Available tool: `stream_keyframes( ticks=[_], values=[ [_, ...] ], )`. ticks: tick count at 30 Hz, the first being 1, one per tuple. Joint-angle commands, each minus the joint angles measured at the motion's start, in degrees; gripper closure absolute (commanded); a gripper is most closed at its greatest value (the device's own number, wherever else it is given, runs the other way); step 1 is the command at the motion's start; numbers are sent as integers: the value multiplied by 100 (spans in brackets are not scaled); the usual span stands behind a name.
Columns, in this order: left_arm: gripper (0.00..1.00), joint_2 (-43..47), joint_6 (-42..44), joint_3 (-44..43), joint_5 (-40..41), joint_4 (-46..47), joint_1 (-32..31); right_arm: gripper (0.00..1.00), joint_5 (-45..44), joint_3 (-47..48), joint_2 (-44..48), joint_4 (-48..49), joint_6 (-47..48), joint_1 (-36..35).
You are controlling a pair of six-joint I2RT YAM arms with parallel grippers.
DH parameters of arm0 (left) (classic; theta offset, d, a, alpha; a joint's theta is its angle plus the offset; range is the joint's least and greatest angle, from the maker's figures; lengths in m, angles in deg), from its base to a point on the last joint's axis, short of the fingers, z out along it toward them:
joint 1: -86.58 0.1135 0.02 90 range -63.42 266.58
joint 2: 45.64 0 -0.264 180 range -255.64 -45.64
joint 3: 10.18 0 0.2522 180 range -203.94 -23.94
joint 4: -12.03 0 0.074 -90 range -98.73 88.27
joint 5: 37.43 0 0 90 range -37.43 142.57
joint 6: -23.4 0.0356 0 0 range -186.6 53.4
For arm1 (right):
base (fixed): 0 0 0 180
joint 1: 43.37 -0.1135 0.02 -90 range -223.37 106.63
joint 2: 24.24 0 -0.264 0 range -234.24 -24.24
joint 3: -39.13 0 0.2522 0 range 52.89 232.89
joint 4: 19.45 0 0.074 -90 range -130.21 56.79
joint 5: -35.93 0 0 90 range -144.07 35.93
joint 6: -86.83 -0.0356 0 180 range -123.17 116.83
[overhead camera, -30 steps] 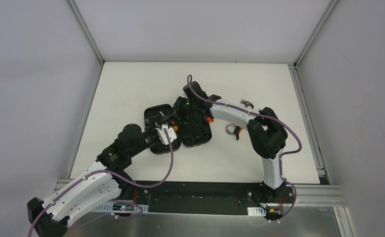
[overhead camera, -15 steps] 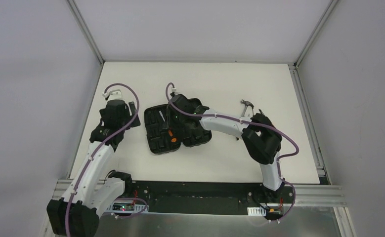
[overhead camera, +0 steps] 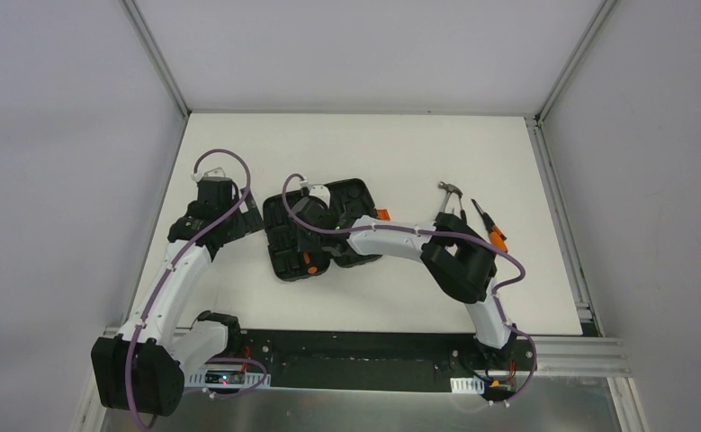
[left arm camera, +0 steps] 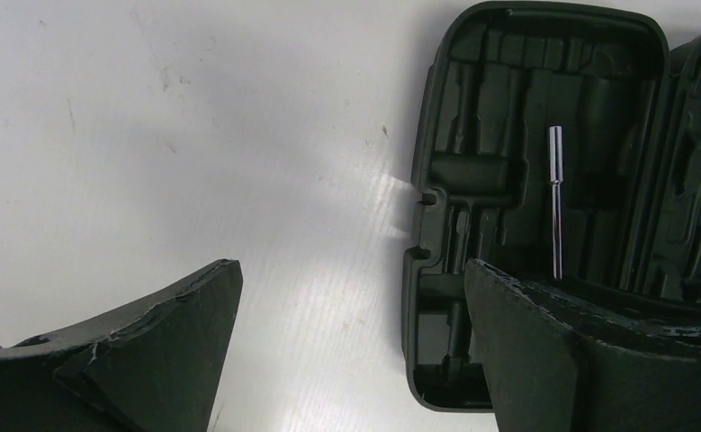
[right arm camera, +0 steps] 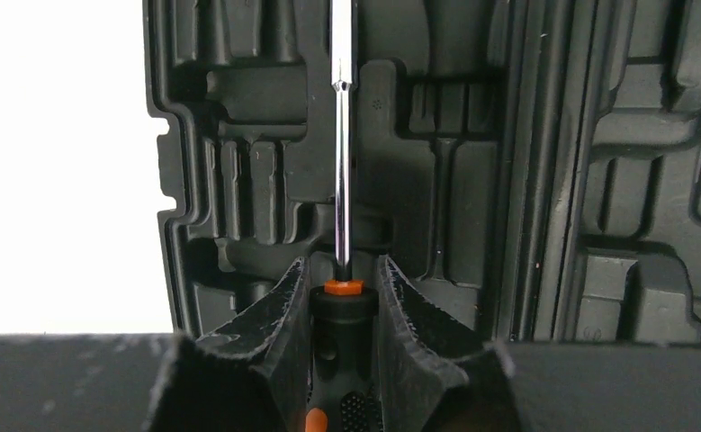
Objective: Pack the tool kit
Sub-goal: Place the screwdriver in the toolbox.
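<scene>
Clamped on screwdriver [right arm camera: 341, 162] with right end effector [right arm camera: 340, 270], left end effector [left arm camera: 351, 270] apart; could jam across case [right arm camera: 238, 108] ridges ahead if tilted.

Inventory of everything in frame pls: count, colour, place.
Table: 1, white, under everything.
Case: 1, black, open, table centre.
Latch: 1, orange, case's right edge.
Screwdriver: 1, orange-and-black handle, steel shaft, at case's left half.
Hammer: 1, steel head, right of case, partly under right arm.
Slim tool: 1, orange handle, right of hammer; kind unclear.
Left claw: 1, black, open, above table left of case.
Right claw: 1, black, shut on screwdriver.
</scene>
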Motion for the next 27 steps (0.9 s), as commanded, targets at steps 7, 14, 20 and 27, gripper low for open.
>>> stream_keyframes(
  ticks=[7, 14, 20, 27],
  values=[
    [1, -168, -118, -218, -346, -80, 57, 81, -794, 0, -146, 430, -29, -53],
    [1, -296, -83, -222, -433, -85, 56, 50, -859, -32, 169, 407, 279, -38],
    [2, -390, -73, -255, -476, -98, 53, 44, -805, -412, 721, 314, 607, 60],
    [4, -804, -387, -694, -1174, -373, 23, 48, -592, -1014, 1459, -124, 877, 310]
  ],
)
